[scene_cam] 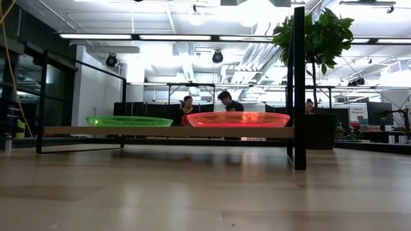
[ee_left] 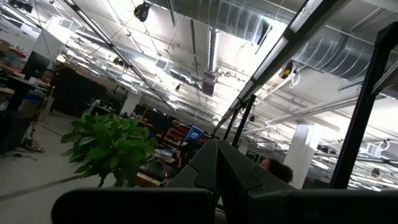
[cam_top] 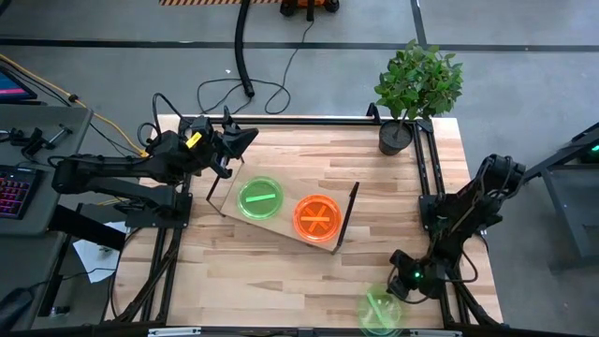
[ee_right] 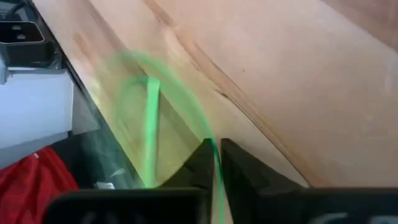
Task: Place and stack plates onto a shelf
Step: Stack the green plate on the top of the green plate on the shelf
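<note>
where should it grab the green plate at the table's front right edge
By its thin rim, pinched from the side. The green plate lies flat near the table edge, so only the edge gives two faces to clamp. The right gripper already has its fingers closed on that rim.

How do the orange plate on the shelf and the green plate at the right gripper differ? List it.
The orange plate lies flat on the shelf, free of any gripper; the green plate is off the shelf at the table's near edge, its rim pinched by the right gripper. The orange plate bears a cross, the green plate a single bar. Both are round and translucent.
</note>
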